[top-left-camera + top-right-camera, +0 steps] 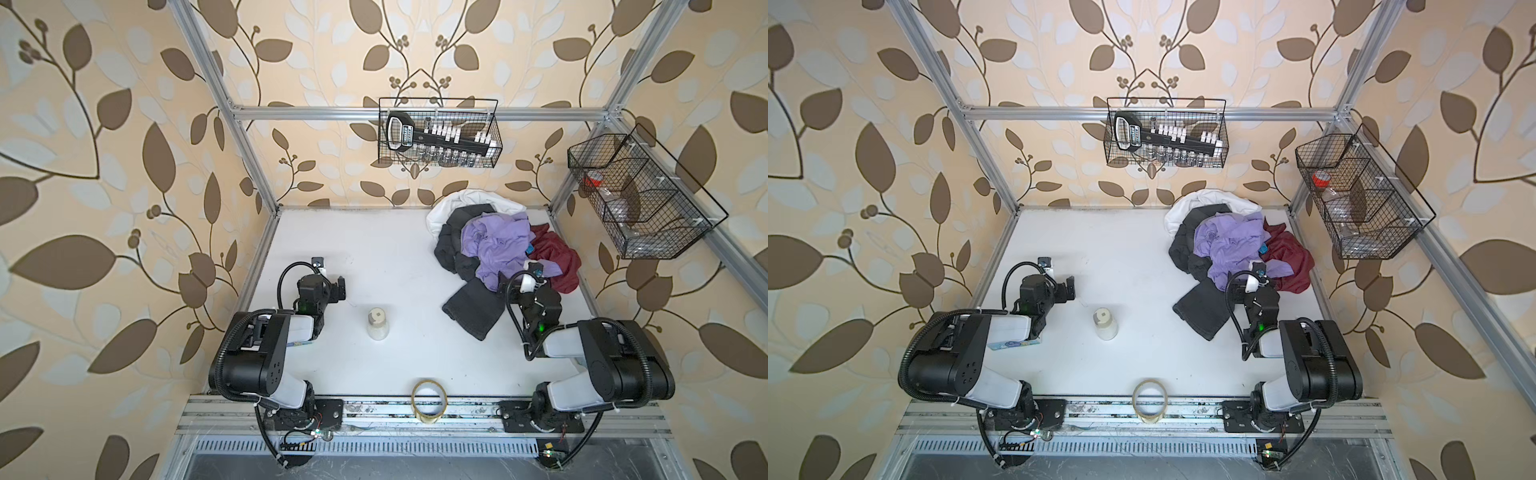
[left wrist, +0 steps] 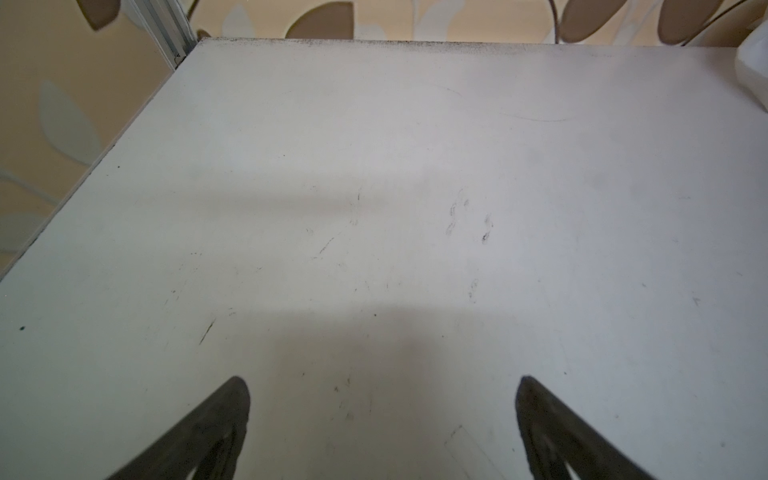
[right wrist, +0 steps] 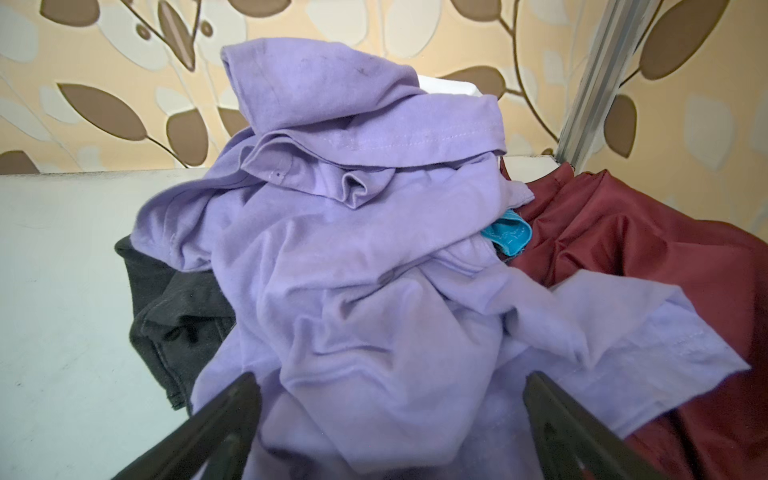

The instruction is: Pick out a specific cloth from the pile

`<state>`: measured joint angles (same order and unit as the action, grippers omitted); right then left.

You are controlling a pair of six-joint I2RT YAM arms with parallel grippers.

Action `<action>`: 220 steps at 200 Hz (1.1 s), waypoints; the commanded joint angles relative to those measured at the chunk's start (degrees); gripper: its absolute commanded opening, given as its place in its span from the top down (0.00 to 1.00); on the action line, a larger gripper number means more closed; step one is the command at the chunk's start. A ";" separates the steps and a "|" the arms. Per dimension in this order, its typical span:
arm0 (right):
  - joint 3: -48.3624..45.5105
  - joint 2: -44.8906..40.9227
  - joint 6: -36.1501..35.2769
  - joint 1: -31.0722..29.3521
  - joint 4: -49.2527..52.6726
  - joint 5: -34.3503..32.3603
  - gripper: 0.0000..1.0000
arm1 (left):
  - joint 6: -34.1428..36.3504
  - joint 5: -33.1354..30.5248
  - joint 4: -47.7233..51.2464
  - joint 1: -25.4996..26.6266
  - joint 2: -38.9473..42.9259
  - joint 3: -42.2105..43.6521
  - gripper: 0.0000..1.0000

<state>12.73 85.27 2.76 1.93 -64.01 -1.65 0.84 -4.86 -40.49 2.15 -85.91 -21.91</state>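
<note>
**Left gripper** (image 2: 382, 386): jaws apart, nothing between them, hanging over bare table (image 2: 374, 187), well apart from the work.

**Right gripper** (image 3: 390, 386): jaws spread wide and empty. They straddle the near fold of the lilac shirt (image 3: 374, 270), not the cloth.

**The cloth** (image 1: 469, 309): the charcoal trousers lie at the near left of the pile (image 1: 498, 245). One leg runs out flat onto the table towards the arm bases, just beside the right wrist. The rest goes under the lilac.

**Risks, as I judge them:**
- If I close where the jaws stand, I take the lilac shirt, the wrong garment.
- If I shift to the dark leg and pull, the shirt draped over the trousers is likely to ride along.
- That pull may also drag the maroon garment (image 3: 644, 257) and the teal scrap (image 3: 509, 237) beside it out of place.
- Denim is heavy, so a pinch on a single hem fold may slip.

**Not seen:**
- The waistband and the second leg are buried under the lilac.
- I cannot make out how far the white garment (image 1: 453, 203) at the back overlaps the trousers.
- The right fingertips are covered by the wrist in both top views.
- I cannot tell whether the pads touch the fabric.
</note>
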 commanded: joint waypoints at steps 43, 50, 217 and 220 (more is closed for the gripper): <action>0.85 0.55 0.54 0.00 -0.50 0.69 0.00 | -0.92 1.36 -0.83 -0.54 -0.17 -1.00 0.01; 0.89 0.59 0.49 0.02 -0.43 0.68 0.00 | -0.93 1.50 -0.82 -0.63 -0.11 -0.94 0.01; 5.87 -7.02 0.82 -0.24 15.61 -2.42 0.00 | -2.00 -1.16 12.48 -0.78 5.89 -6.70 0.01; 6.08 -8.00 0.80 -0.26 16.76 -2.70 0.00 | -1.92 -1.04 12.92 -0.77 6.24 -6.80 0.01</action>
<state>15.09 83.18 3.11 1.93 -57.56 -2.37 -0.21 -4.89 -33.26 2.13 -84.93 -25.15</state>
